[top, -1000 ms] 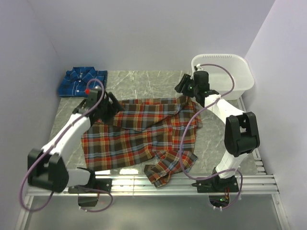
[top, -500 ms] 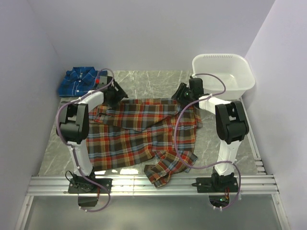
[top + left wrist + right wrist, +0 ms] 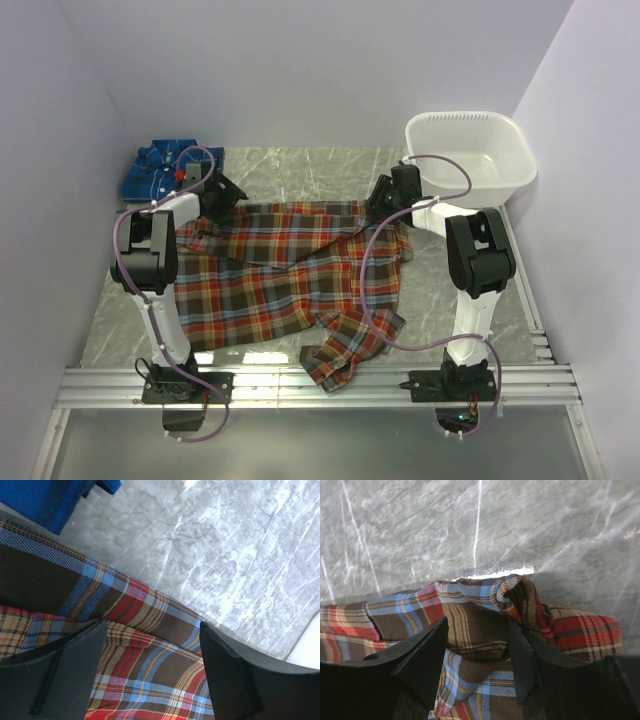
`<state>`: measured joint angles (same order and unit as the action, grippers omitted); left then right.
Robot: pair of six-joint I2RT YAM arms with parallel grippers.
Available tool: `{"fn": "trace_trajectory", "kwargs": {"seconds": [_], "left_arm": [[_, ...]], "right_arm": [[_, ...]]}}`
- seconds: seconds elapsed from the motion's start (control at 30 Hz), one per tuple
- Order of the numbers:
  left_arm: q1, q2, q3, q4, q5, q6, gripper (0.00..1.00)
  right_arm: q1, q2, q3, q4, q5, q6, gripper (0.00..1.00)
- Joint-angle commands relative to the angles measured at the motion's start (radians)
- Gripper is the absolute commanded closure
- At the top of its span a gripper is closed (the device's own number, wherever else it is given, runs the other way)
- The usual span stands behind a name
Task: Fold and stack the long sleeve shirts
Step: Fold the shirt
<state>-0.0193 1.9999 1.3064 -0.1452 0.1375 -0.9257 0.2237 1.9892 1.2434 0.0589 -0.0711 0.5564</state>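
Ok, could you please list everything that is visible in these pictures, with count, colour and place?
plaid shirt: one, red-orange with dark and blue checks, spread out mid-table
blue shirt: one, blue with white lines, folded, far left corner
tub: one, white, far right corner
table: one, grey marbled, under everything
cables: two, purple, one along each arm
arms: two, white and black, reaching to the plaid shirt's far edge
left gripper: one, black, open, over the plaid shirt's far left edge
right gripper: one, black, open, over its far right edge
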Motion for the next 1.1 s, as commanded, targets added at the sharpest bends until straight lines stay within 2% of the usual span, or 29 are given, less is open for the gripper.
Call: {"fn": "trace_trajectory", "kwargs": {"seconds": [0.0, 0.27, 0.43, 0.6, 0.8, 0.93, 1.07], "left_arm": [[-0.001, -0.036, -0.001, -0.040, -0.032, 0.036, 0.17], [-0.024, -0.222, 0.053, -0.108, -0.055, 0.091, 0.07], [-0.050, -0.378, 0.025, -0.198, -0.121, 0.163, 0.02], [-0.070, -0.591, -0.195, -0.307, -0.134, 0.148, 0.02], [-0.053, -0.731, -0.456, -0.332, -0.134, 0.148, 0.03], [-0.010, -0.747, -0.574, -0.298, -0.128, 0.137, 0.03], [0.016, -0.673, -0.575, -0.271, -0.124, 0.128, 0.04]], "right_arm": [[-0.009, -0.026, 0.028, -0.025, 0.100, 0.014, 0.41], [0.038, -0.208, -0.005, -0.039, 0.045, -0.058, 0.40], [0.091, -0.331, -0.045, -0.167, 0.031, -0.113, 0.38], [0.131, -0.487, -0.218, -0.241, 0.001, -0.110, 0.38], [0.132, -0.582, -0.396, -0.295, -0.009, -0.085, 0.38], [0.128, -0.592, -0.469, -0.294, 0.010, -0.049, 0.38], [0.089, -0.537, -0.492, -0.268, -0.007, -0.029, 0.38]]}}
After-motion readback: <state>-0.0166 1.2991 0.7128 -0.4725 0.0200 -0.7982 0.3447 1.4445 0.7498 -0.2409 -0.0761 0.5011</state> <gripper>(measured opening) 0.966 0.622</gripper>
